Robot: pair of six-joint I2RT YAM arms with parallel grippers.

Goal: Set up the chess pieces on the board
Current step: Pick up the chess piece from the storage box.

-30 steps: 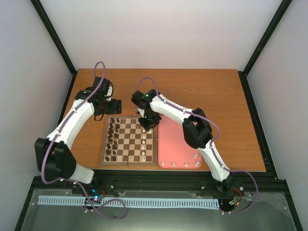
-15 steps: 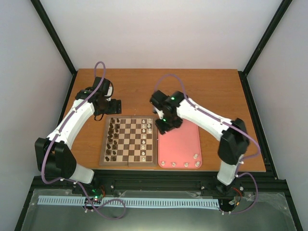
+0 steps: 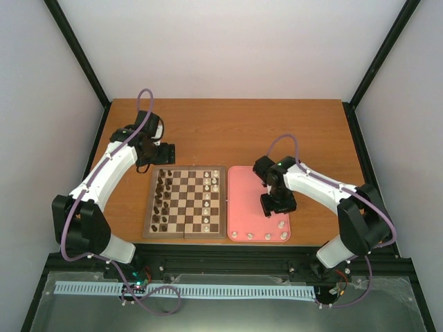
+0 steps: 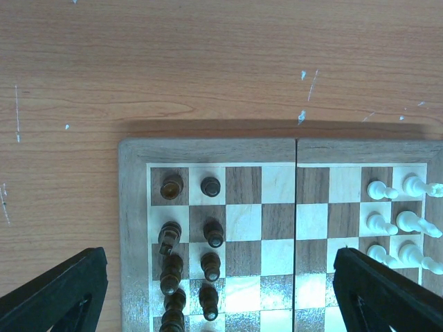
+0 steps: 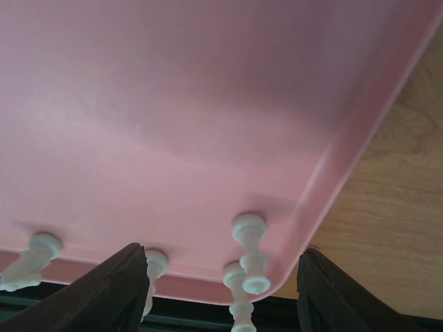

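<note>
The tabletop (image 3: 228, 124) carries the board (image 3: 187, 168), with the pink tray (image 3: 246, 197) just right of the board. My left pincer (image 4: 221, 297) hangs spread and empty above the board's far edge. My right pincer (image 5: 220, 283), also spread and empty, hovers right of the board over the tray. Some chess pieces (image 5: 248, 229) lie there, others on the board's right files. I judge them light, rigid and tippy, so I'd pinch the waist.
</note>
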